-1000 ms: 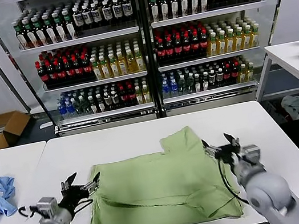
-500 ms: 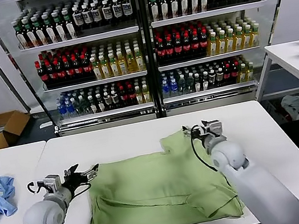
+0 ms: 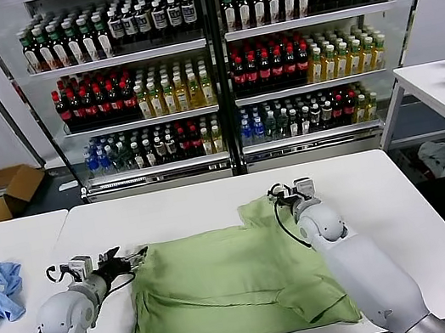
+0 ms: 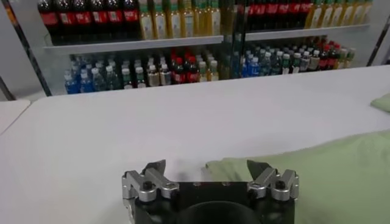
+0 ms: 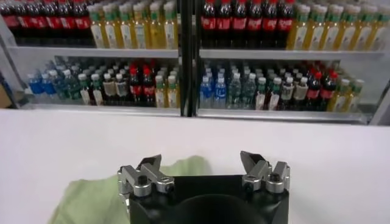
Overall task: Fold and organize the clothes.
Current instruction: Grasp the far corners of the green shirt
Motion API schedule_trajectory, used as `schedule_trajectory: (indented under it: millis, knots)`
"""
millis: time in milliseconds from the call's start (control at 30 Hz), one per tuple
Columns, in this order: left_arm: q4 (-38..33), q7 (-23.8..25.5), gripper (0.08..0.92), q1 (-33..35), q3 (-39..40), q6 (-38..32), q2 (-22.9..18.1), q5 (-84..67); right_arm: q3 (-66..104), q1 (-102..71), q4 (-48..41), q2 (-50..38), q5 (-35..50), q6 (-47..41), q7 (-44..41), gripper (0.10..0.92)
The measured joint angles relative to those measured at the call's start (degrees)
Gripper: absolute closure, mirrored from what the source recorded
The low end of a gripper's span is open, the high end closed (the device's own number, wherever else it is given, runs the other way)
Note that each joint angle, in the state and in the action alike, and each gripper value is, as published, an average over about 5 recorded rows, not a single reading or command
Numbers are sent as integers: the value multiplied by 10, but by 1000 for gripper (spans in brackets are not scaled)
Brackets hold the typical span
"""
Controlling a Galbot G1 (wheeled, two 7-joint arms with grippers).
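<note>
- On the white table [image 3: 211, 199] in the head view, you have the shirt [image 3: 234, 281] lying partly folded, one sleeve sticking out toward the far right. Your left gripper [image 3: 127, 261] sits at the shirt's far left corner, jaws spread; your right gripper [image 3: 284, 197] hangs over the far sleeve, jaws spread too, pinching nothing.
- In the left wrist view, the left gripper [image 4: 207, 171] stands open with the shirt's [image 4: 317, 176] edge just past one fingertip and bare table under the other.
- In the right wrist view, the right gripper [image 5: 201, 165] is open above the sleeve tip [image 5: 122, 195].
- The cloth looks light, soft and limp, so it will likely sag and wrinkle. You'd do best to pinch it at hems or corners and lift both sides evenly.
</note>
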Motion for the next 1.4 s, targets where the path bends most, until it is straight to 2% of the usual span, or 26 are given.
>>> schedule_trajectory:
  millis: [633,733,1400]
  knots:
    - [42,23,179,-18,11,-13,-3,19,-2,28,-71,34,-6,21,-14,212]
    - [46,29,221,-20,11,-16,-3,20,-2,31,-80,38,-6,24,-16,266]
    - [61,66,778,-25,15,-35,-7,18,-3,31,-100,41,-12,42,-27,826]
